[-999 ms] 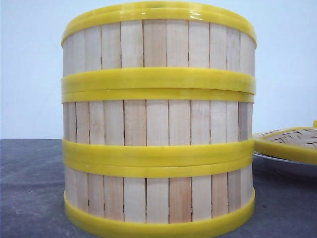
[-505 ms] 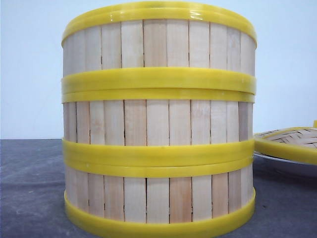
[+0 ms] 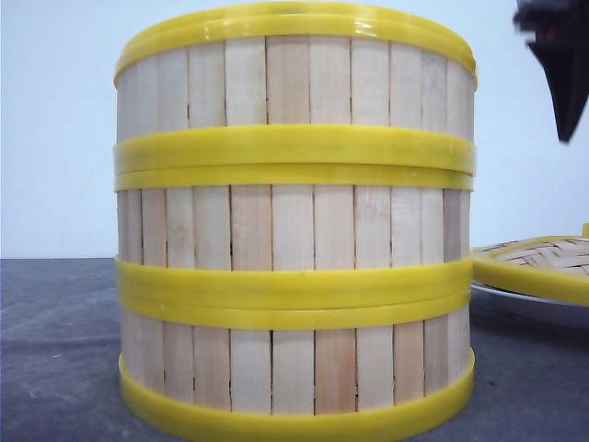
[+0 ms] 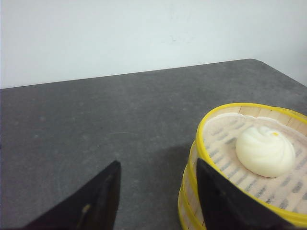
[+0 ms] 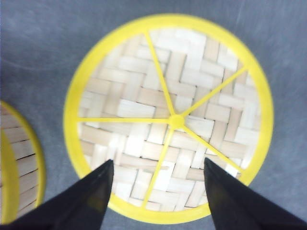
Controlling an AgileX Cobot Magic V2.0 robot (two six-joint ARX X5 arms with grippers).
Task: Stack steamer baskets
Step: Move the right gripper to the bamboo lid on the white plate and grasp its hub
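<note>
The steamer baskets (image 3: 294, 221) have pale matt wooden slat walls and smooth, glossy yellow plastic rims. The lid (image 5: 170, 117) is woven bamboo. The table (image 4: 96, 124) looks dark, matt, finely grained.

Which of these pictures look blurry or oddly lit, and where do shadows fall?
Front view: the stacked steamer baskets fill the frame, sharp and evenly lit; the dark right gripper at the corner is soft. Left wrist view: the bun is slightly soft, with a faint shadow on the table beside the stack. Right wrist view: the woven lid is noticeably blurred.

Left claw (image 4: 158, 196) and right claw (image 5: 158, 191) both gape, empty.
</note>
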